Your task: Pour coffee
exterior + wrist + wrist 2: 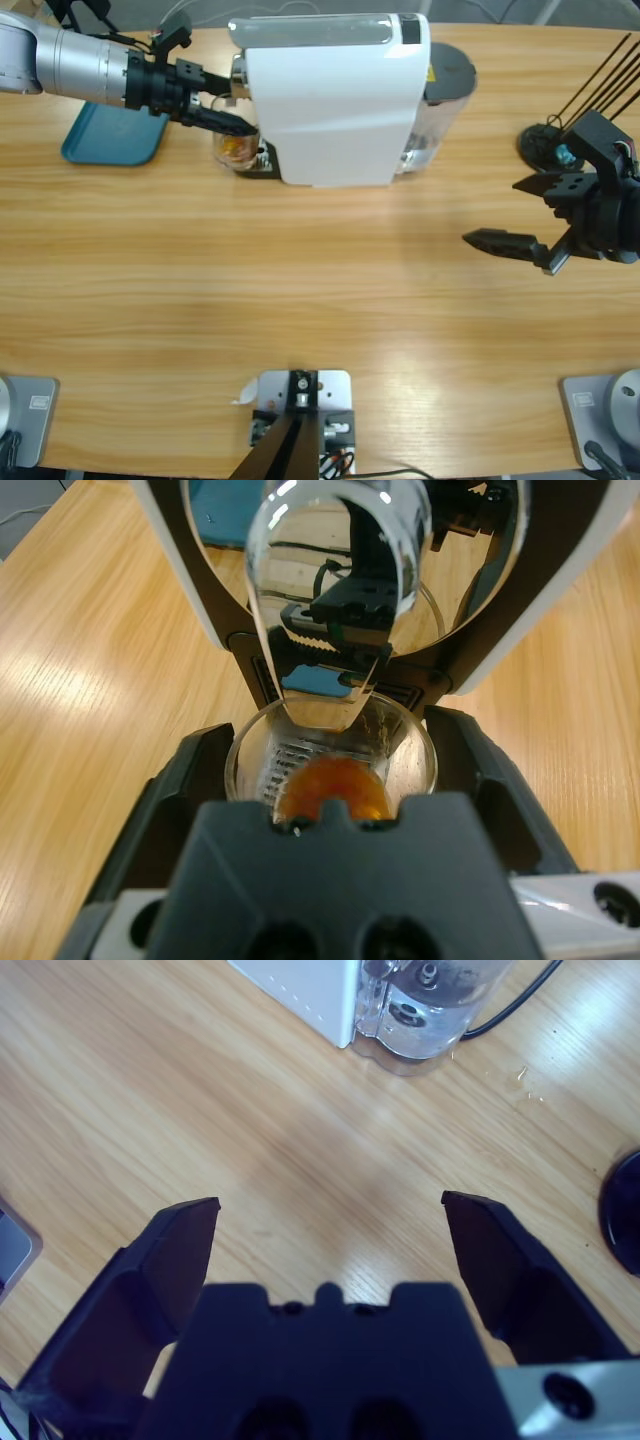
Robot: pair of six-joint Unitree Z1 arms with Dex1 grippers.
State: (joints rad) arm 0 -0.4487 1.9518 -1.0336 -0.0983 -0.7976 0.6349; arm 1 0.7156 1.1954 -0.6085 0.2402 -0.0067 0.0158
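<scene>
A clear glass cup (405,755) stands on the drip tray of the white coffee machine (330,100), right under its shiny spout (330,600). A shallow layer of reddish-brown coffee (335,785) lies in the cup's bottom, also seen from above as coffee (235,148). My left gripper (330,730) reaches in from the upper left, left gripper (238,108), with its black jaws against both sides of the cup. My right gripper (493,212) hovers open over bare wood at the right, holding nothing, right gripper (330,1210).
A teal tray (105,140) lies at the back left, partly under the left arm. The machine's clear water tank (440,110) is on its right side, water tank (420,1005). A black stand base (545,145) with thin rods sits at the far right.
</scene>
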